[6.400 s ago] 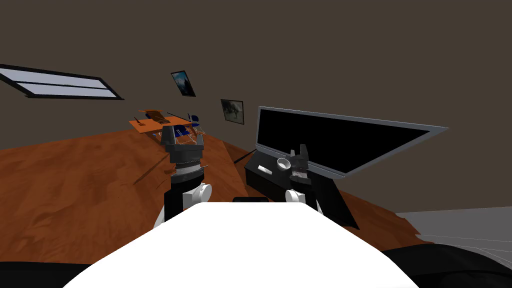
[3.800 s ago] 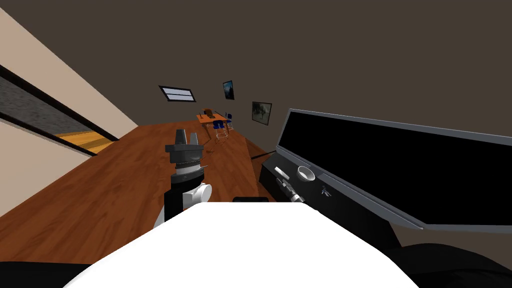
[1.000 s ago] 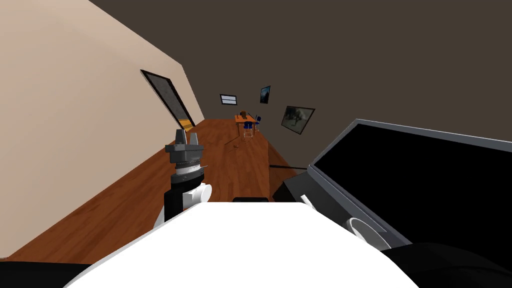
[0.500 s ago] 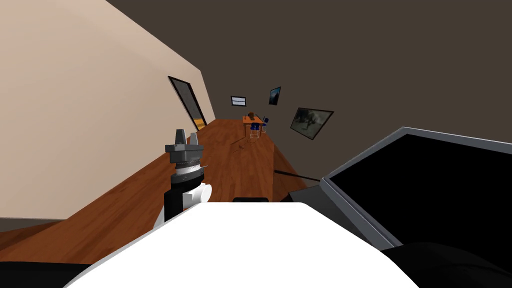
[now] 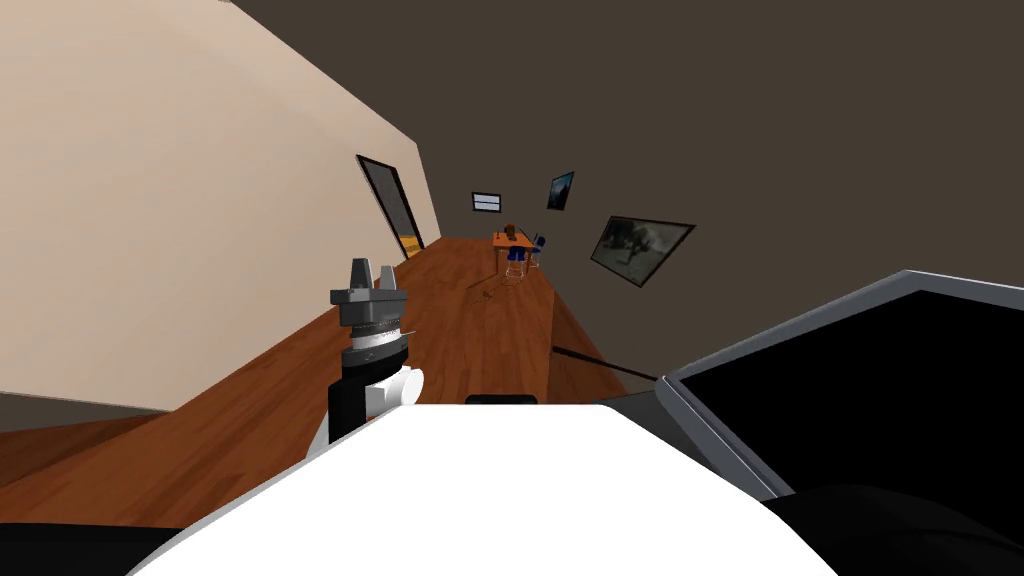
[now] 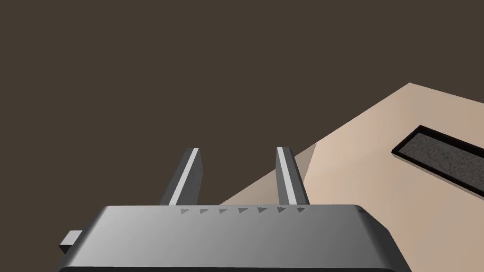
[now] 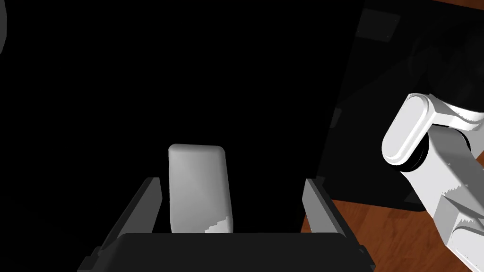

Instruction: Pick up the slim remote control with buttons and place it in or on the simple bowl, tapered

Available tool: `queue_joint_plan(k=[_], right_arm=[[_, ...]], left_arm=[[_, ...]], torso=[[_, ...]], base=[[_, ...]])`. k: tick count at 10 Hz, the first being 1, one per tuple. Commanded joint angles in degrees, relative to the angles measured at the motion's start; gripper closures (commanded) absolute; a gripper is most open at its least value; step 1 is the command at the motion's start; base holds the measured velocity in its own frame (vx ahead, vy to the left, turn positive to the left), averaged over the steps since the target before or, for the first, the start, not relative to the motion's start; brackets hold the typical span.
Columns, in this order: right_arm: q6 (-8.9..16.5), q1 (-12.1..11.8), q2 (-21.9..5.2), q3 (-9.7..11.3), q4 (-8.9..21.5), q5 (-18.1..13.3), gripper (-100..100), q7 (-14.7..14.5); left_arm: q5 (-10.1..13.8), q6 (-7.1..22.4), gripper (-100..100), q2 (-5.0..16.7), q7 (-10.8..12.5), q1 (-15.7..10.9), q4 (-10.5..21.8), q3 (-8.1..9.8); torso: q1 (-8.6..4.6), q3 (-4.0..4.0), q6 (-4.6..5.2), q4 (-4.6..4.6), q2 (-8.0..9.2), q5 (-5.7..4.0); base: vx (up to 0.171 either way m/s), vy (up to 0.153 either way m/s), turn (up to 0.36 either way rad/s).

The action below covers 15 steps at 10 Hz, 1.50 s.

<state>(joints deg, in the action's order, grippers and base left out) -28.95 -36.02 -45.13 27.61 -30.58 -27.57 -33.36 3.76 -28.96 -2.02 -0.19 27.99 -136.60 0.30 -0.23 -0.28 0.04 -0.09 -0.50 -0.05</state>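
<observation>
The remote [image 7: 198, 189] is a plain light grey slab lying flat on a black surface [image 7: 142, 71]. My right gripper [image 7: 232, 183] hangs just above it, open wide, with the remote between its fingers and nearer one finger [image 7: 152, 189] than the other. No finger touches it. My left gripper [image 5: 368, 270] is raised in front of my chest in the head view. Its fingers [image 6: 188, 174] stand apart with nothing between them.
A large black screen in a grey frame [image 5: 880, 400] stands close on my right. Brown wooden floor [image 5: 470, 330] runs ahead to a distant orange desk with a blue chair [image 5: 512, 240]. A beige wall with a doorway [image 5: 392, 205] lies to the left.
My head view has swung further left: the screen has slid towards the right edge, and the white bowl and most of the black stand top have left the picture. The left arm keeps its pose.
</observation>
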Motion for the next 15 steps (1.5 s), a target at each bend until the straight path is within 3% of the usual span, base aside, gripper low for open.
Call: queue_joint_plan(k=[1, 2, 3, 5, 6, 9, 10, 11, 12, 15], right_arm=[[1.49, -1.51, -0.54, 0.57, -2.16, -0.03, -100, 1.02], [1.49, -1.51, -0.54, 0.57, -2.16, -0.03, -100, 1.02], [1.37, -1.6, 1.14, 1.24, 0.33, -0.01, -100, 1.38], [1.23, -1.39, 3.9, 1.96, 2.55, 0.15, -100, 1.96], [1.23, -1.39, 3.9, 1.96, 3.49, 0.15, -100, 1.96], [1.21, -0.8, 6.06, 2.3, 3.26, 0.33, -100, 2.35], [0.36, -0.44, 6.33, 1.86, 4.76, 0.42, -100, 1.29], [0.49, -0.49, 6.27, 1.92, 4.52, 0.42, 0, 1.51], [1.86, 0.81, 8.04, 2.16, 5.24, 0.18, -100, 1.63], [2.56, 1.46, 8.92, 2.29, 5.59, 0.06, -100, 1.7]], left_arm=[[0.0, 0.0, 0, 0.0, 0.0, 0.0, 0.0, 0.0], [0.0, 0.0, 0, 0.0, 0.0, 0.01, 0.0, 0.0], [0.0, 0.0, 0, -0.01, 0.0, 0.0, 0.0, 0.0], [0.0, 0.0, 0, 0.0, 0.0, 0.0, 0.0, 0.0], [0.0, 0.0, 0, 0.0, 0.0, 0.01, 0.0, 0.0], [0.0, 0.0, 0, -0.01, 0.0, 0.0, 0.0, 0.0], [0.0, 0.0, 0, 0.0, 0.0, 0.0, 0.0, 0.0], [0.0, 0.0, 0, -0.01, 0.0, 0.0, 0.0, 0.0], [0.0, 0.0, 0, -0.01, 0.0, 0.0, 0.0, 0.0], [0.0, 0.0, 0, -0.01, 0.0, -0.01, 0.0, 0.0]], torso=[[0.0, 0.0, 0.0, 0.0, 0.0, 0.0], [0.09, 0.03, 0.05, 0.0, 0.07, 0.01], [0.25, 0.12, 0.06, 0.04, 0.24, 0.05], [0.04, -0.04, 0.0, -0.01, -0.07, 0.0], [-0.12, -0.1, -0.01, -0.03, -0.17, -0.03], [0.22, 0.14, 0.03, 0.06, 0.24, 0.03], [0.16, 0.14, 0.05, 0.04, 0.26, 0.04], [0.27, 0.19, 0.06, 0.06, 0.36, 0.05], [0.36, 0.23, 0.07, 0.08, 0.42, 0.07], [0.22, 0.35, 0.07, 0.13, 0.63, 0.04]], base=[[0.105, -0.062, 0.077], [0.046, -0.02, -0.028], [0.111, -0.06, 0.207], [0.168, -0.11, 0.268], [0.114, -0.115, 0.061], [0.046, -0.05, 0.052], [0.018, -0.03, 0.008], [0.004, -0.006, 0.001], [-0.036, -0.036, 0.056], [-0.04, -0.044, 0.023]])
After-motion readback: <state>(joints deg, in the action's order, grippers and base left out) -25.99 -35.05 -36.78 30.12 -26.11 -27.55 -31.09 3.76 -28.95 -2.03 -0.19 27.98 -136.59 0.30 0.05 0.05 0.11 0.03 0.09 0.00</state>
